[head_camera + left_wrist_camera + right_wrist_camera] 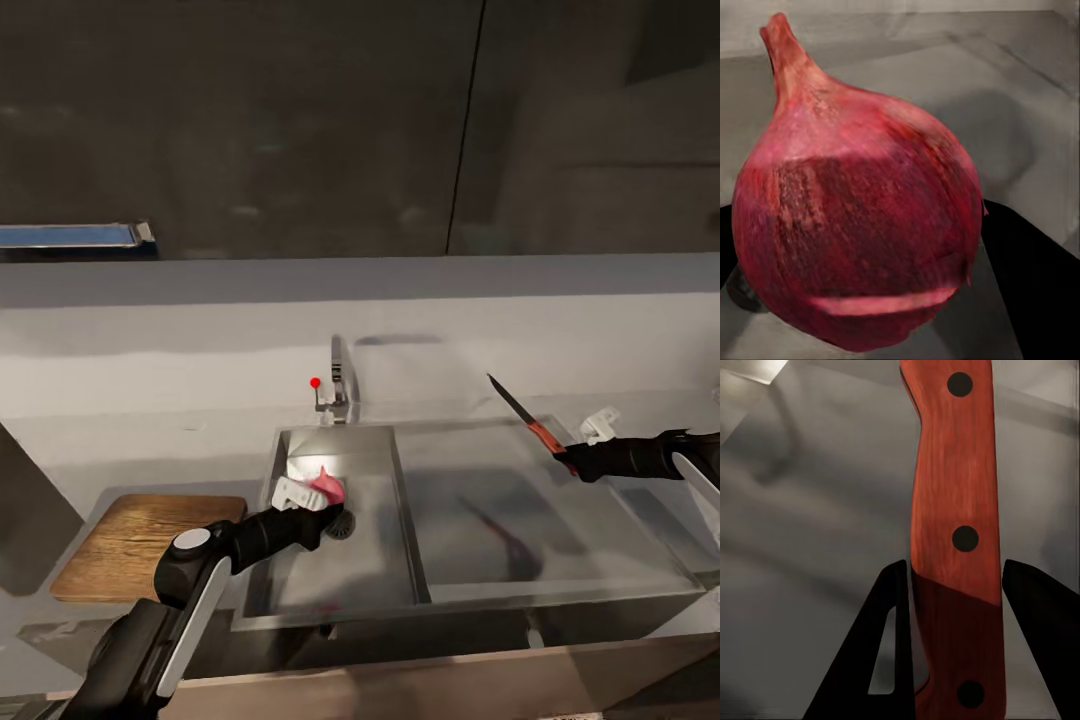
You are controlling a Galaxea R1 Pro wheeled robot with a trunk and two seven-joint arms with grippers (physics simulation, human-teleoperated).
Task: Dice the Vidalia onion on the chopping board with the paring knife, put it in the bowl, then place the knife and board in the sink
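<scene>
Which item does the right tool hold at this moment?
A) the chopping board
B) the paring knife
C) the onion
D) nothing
B: the right tool grips the paring knife by its red-orange handle above the drainboard, while the onion sits at the left tool over the sink.

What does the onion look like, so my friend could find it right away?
Find the steel sink in the grey countertop, under the tap. Over the deep basin, the left gripper holds the onion. It is the only round thing there: shiny pinkish-red with a pointed neck, unlike the flat brown chopping board beside the sink.
</scene>
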